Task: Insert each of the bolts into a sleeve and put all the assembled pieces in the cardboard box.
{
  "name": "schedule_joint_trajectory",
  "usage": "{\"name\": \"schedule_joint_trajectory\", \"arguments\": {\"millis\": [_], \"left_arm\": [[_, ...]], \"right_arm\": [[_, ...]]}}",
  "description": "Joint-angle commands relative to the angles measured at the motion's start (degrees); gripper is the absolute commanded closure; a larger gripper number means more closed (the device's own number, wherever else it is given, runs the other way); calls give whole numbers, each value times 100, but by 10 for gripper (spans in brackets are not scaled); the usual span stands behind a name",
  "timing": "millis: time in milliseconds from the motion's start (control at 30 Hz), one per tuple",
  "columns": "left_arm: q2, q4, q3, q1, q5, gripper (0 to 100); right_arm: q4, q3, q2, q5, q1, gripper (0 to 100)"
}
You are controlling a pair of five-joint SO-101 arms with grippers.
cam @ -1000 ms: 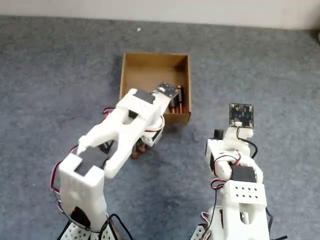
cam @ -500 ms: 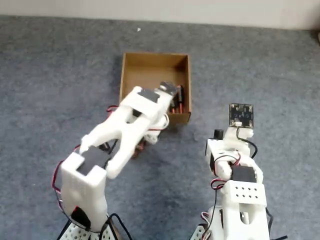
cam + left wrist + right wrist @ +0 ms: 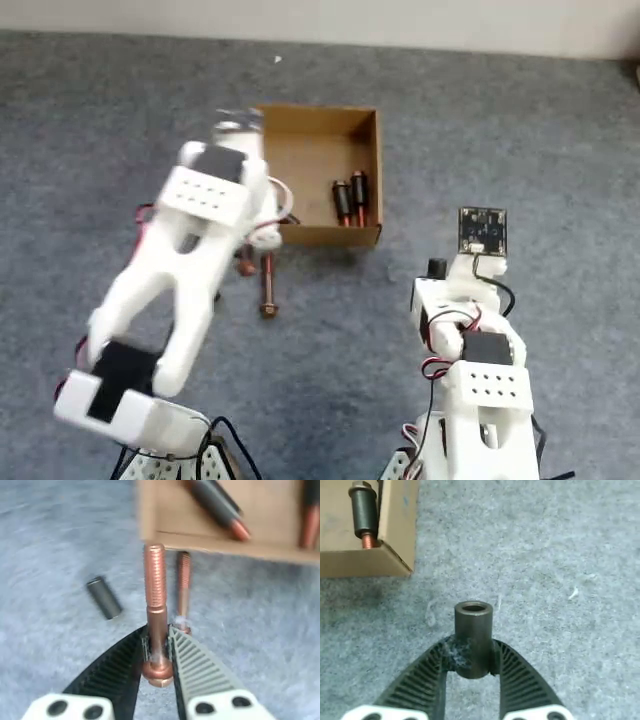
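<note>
Grey carpet below: my left gripper clenches a bolt near the box; my right gripper grasps a sleeve.

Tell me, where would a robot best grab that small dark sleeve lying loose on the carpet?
Probably across its middle, coming from straight above and squeezing its two long sides. The sleeve lies on its side on the carpet with nothing touching it, so both flanks are open, while its ends offer little to pinch.
</note>
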Motion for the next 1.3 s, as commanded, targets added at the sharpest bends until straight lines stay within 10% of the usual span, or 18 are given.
{"name": "schedule_joint_trajectory", "arguments": {"millis": [0,433,1267], "left_arm": [[-629,18,75,-664,870,995],[-1130,9,1499,-1727,4774,993],[-1174,62,1763,-1833,4633,803]], "right_arm": [[-154,-57,-127,-35,57,993],[-154,-48,-127,-35,57,993],[-145,-40,-127,-26,57,993]]}}
